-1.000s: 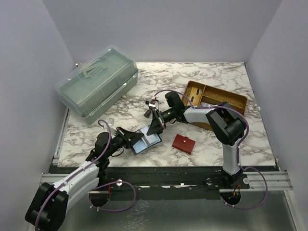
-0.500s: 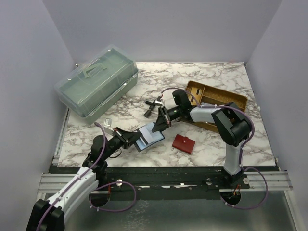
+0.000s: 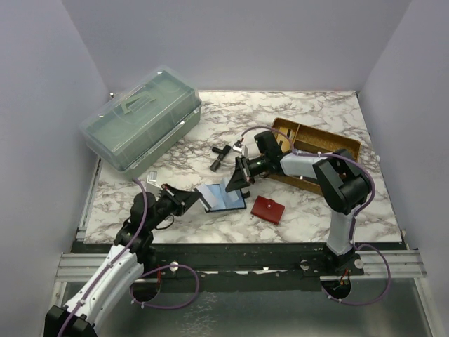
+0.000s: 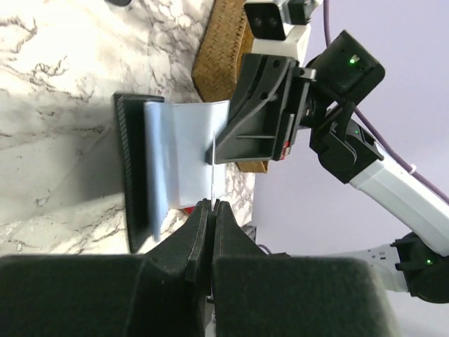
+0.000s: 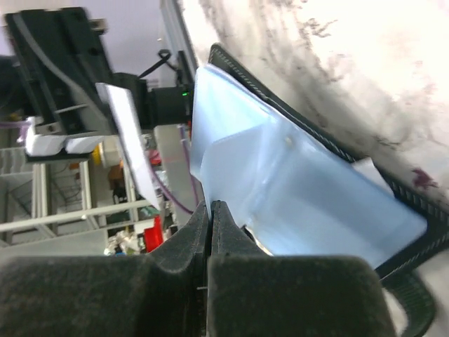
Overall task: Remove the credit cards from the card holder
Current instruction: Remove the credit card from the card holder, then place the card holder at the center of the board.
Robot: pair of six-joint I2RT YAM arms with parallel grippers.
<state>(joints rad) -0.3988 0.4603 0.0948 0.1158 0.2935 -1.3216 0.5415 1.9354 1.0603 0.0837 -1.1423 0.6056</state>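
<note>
The card holder point(image 3: 223, 197) lies open on the marble table, a black cover with light blue sleeves; it also shows in the left wrist view point(image 4: 158, 151) and the right wrist view point(image 5: 309, 196). My left gripper point(image 3: 191, 199) is shut on a thin pale credit card, seen edge-on in the left wrist view point(image 4: 212, 168) and flat in the right wrist view point(image 5: 130, 144). The card is clear of the holder, just left of it. My right gripper point(image 3: 237, 181) is shut on a raised blue sleeve of the holder point(image 5: 210, 205).
A red wallet point(image 3: 268, 209) lies right of the holder. A wicker tray point(image 3: 319, 144) stands at the right rear, a green-grey plastic box point(image 3: 140, 119) at the left rear. A black cross-shaped part point(image 3: 222, 156) lies on the table.
My left gripper has drawn back to the left with the card, which has come out of the holder. My right gripper has moved right, taking the holder with it.
</note>
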